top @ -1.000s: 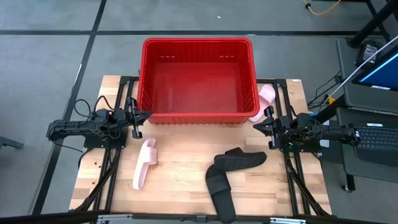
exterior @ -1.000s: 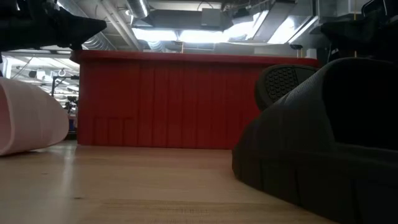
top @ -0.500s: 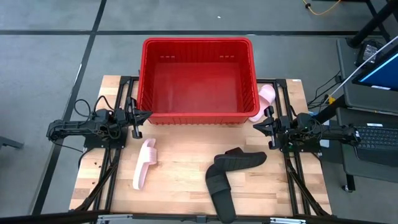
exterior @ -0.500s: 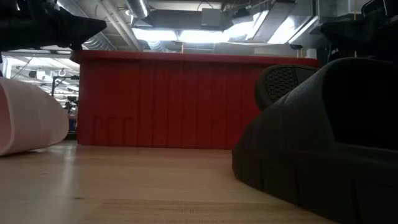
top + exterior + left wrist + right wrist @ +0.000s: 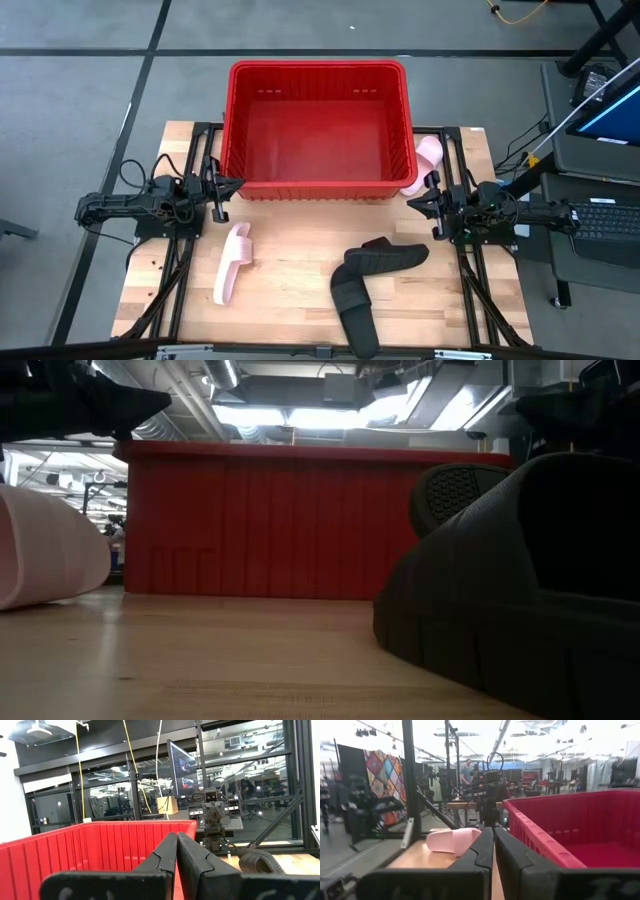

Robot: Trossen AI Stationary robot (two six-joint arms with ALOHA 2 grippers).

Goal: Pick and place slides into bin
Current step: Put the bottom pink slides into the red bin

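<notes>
The red bin (image 5: 318, 128) stands at the table's far middle with nothing in it. One pale pink slide (image 5: 233, 262) lies on the table at the near left. The other pink slide (image 5: 424, 160) lies at the bin's right wall. Two black slides (image 5: 365, 280) lie at the near right, one overlapping the other. My left gripper (image 5: 238, 184) is shut and empty at the bin's near left corner. My right gripper (image 5: 410, 203) is shut and empty at the bin's near right corner.
Dark frame rails (image 5: 180, 270) run along both table sides under the arms. Bare wood (image 5: 290, 230) lies between the bin and the slides. A desk with a keyboard and laptop (image 5: 600, 130) stands off the table's right.
</notes>
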